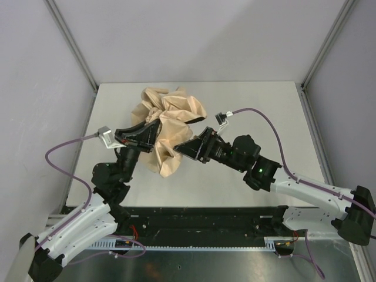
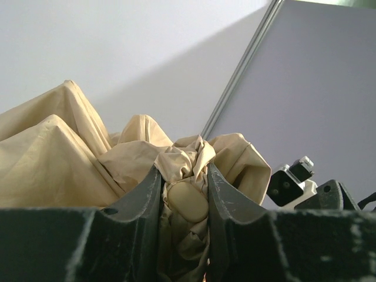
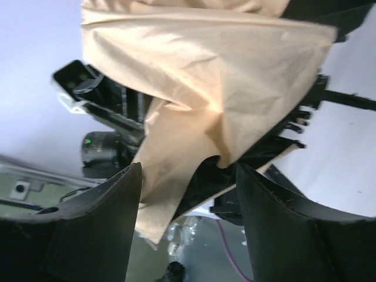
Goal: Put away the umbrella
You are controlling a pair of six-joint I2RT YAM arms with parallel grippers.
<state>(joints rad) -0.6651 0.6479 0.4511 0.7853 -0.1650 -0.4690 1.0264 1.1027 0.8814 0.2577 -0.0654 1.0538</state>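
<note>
The umbrella [image 1: 170,120] is a crumpled bunch of beige fabric held up above the white table, left of its middle. My left gripper [image 1: 150,133] reaches into its left side. In the left wrist view that gripper [image 2: 183,179] is shut on bunched fabric and a pale oval piece [image 2: 188,201] of the umbrella. My right gripper [image 1: 187,145] sits at the bunch's lower right edge. Seen from the right wrist, its jaws [image 3: 188,182] stand open, and a flap of the fabric [image 3: 194,88] hangs in front of them, brushing the left finger. The shaft is hidden.
The table [image 1: 264,117] is boxed in by pale walls with metal corner posts [image 1: 70,41]. Purple cables [image 1: 264,117] loop from both wrists. The left arm's wrist [image 3: 97,97] shows behind the fabric in the right wrist view. A black rail [image 1: 200,220] runs along the near edge.
</note>
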